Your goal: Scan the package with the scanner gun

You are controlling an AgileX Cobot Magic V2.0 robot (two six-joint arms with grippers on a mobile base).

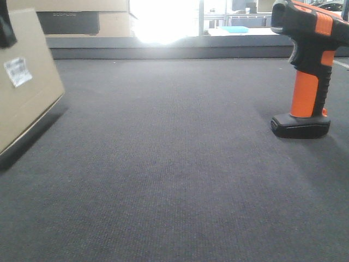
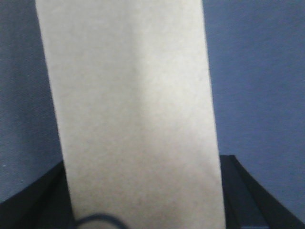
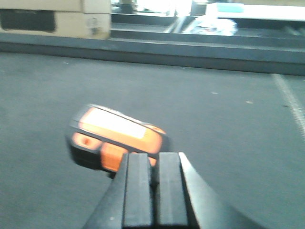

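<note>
The cardboard package (image 1: 24,93) with a white label (image 1: 18,71) is tilted at the far left, one edge off the carpet. In the left wrist view it (image 2: 128,95) fills the space between the black fingers (image 2: 243,191). My left gripper (image 2: 143,191) is shut on it. The orange and black scanner gun (image 1: 308,65) stands upright at the right, its nose pointing left. Its base touches the carpet. My right gripper (image 3: 153,167) is shut and empty, close to the scanner gun (image 3: 114,133), which is blurred.
Dark grey carpet (image 1: 174,180) covers the surface between package and scanner. A raised ledge (image 1: 163,46) runs along the back, with cardboard boxes (image 1: 82,16) behind it at the left. A white line (image 3: 290,100) marks the carpet at the right.
</note>
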